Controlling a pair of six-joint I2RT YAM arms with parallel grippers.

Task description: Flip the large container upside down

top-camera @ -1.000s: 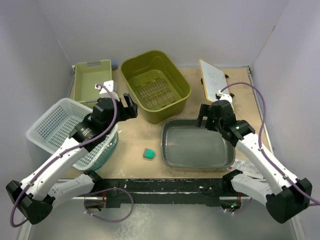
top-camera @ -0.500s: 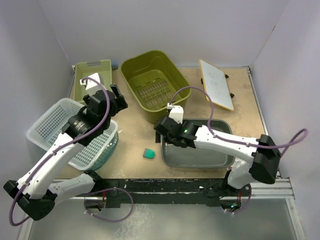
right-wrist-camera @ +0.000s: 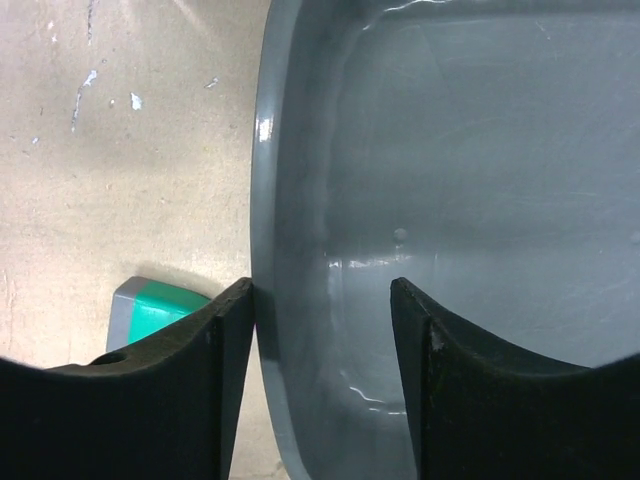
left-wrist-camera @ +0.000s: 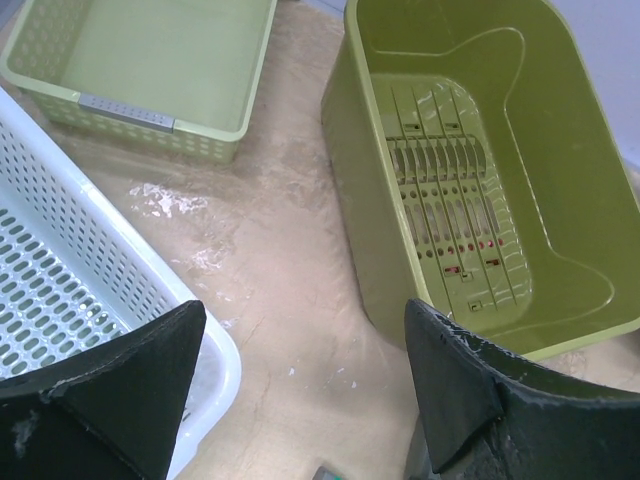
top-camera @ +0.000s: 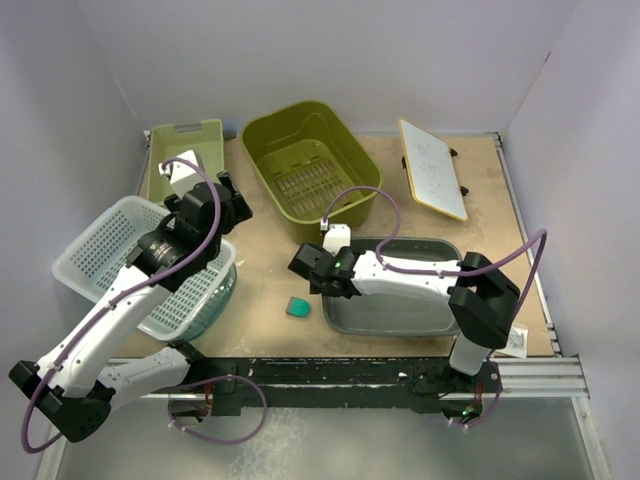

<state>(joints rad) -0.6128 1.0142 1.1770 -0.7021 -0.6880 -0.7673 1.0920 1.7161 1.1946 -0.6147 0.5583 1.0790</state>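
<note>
Grey container [right-wrist-camera: 480, 150] upright; right gripper [right-wrist-camera: 320, 295] straddles its rim, jaws spread.

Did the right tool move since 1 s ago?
Yes. The right tool swung left across the grey tub, from its far-right corner to its left rim.

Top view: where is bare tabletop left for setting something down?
Bare wood lies between the olive tub and the whiteboard, and between the white basket and the grey tray, apart from the teal sponge. The left side is crowded.
</note>
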